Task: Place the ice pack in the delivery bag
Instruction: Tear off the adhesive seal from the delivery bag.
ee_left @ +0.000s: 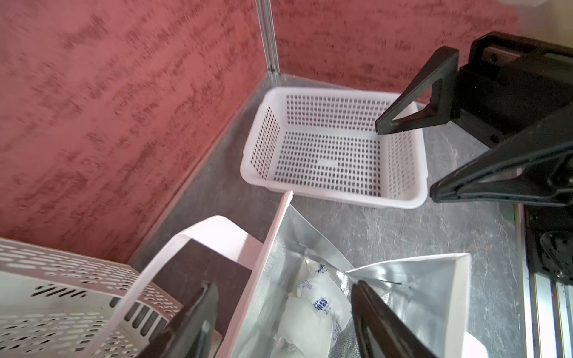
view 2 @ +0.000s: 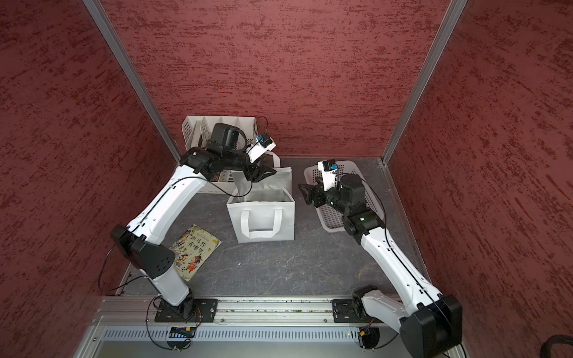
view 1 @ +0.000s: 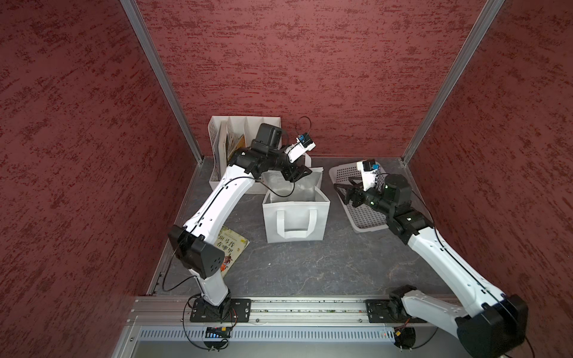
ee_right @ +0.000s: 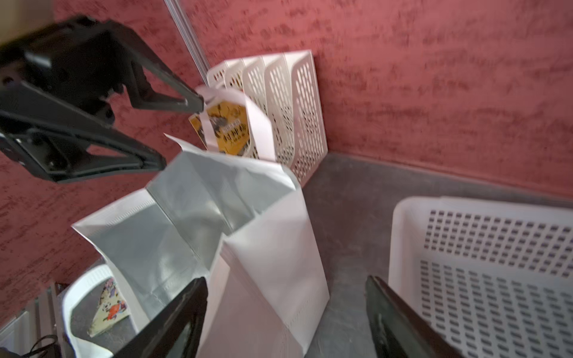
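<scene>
At the far left of the counter [view 1: 310,269], against the back wall, stands a white slotted file rack [view 1: 245,119] with a yellow-covered book [ee_right: 229,124] in one of its slots. Nearer on the left, a picture book [view 2: 195,248] lies flat, partly under the left arm's elbow.

The left hand [view 1: 300,176] hangs over the far rim of the delivery bag [view 1: 321,217], its jaws apart and clamped on nothing. In the left wrist view one finger [ee_left: 198,319] sits outside the bag's far wall, by the upright loop handle [ee_left: 217,229], and the other finger [ee_left: 381,322] sits over the foil-lined inside. Whether either finger touches the wall is hard to tell.

The bag stands upright and open in the middle of the counter, just near of the file rack, with its near handle [view 1: 296,221] lying flat against the front wall. The ice pack [ee_left: 310,313], a clear pouch with blue print, lies inside the bag, low against the silver lining. It shows only in the left wrist view.

Just right of the bag, the right hand [view 1: 340,193] hovers with its jaws wide apart and empty, clear of the bag's side. It is above the left edge of the white perforated basket [view 1: 367,218], which sits at the far right of the counter.
</scene>
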Robot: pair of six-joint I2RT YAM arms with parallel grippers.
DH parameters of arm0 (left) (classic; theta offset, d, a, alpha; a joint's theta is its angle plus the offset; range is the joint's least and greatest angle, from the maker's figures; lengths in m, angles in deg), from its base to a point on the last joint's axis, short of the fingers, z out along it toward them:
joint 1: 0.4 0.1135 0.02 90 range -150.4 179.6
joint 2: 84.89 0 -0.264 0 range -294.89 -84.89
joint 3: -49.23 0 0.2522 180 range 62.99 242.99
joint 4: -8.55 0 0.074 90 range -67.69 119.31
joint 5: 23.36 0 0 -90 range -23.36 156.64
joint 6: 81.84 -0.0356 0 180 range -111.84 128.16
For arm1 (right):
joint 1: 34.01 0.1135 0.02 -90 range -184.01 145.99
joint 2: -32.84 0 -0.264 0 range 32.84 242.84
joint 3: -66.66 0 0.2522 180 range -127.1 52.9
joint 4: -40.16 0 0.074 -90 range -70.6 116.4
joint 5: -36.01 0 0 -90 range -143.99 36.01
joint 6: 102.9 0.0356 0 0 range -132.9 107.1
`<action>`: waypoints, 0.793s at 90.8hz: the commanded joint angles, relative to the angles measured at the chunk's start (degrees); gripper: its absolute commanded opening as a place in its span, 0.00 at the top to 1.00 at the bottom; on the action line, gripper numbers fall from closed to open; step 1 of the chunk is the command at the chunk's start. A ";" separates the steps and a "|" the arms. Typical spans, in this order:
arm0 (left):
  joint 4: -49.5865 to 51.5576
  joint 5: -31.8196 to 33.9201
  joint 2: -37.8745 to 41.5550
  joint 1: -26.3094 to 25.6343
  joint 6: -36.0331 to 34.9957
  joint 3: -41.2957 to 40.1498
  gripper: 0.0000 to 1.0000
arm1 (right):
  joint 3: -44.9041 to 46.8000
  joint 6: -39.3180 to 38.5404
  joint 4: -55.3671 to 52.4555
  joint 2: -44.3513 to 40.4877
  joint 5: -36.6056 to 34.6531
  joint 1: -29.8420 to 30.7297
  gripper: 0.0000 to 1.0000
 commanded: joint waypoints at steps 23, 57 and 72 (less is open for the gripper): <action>4.22 5.05 -7.58 -0.05 -0.63 3.93 0.54 | -7.01 -2.58 6.21 4.44 1.02 -0.14 0.17; 10.64 -5.29 -8.02 0.35 5.42 7.33 1.00 | -15.20 -19.43 5.70 15.37 12.19 -0.04 0.33; 13.75 -6.36 -8.58 0.52 6.90 7.25 1.00 | -16.31 -20.96 3.06 17.75 14.03 -0.02 0.54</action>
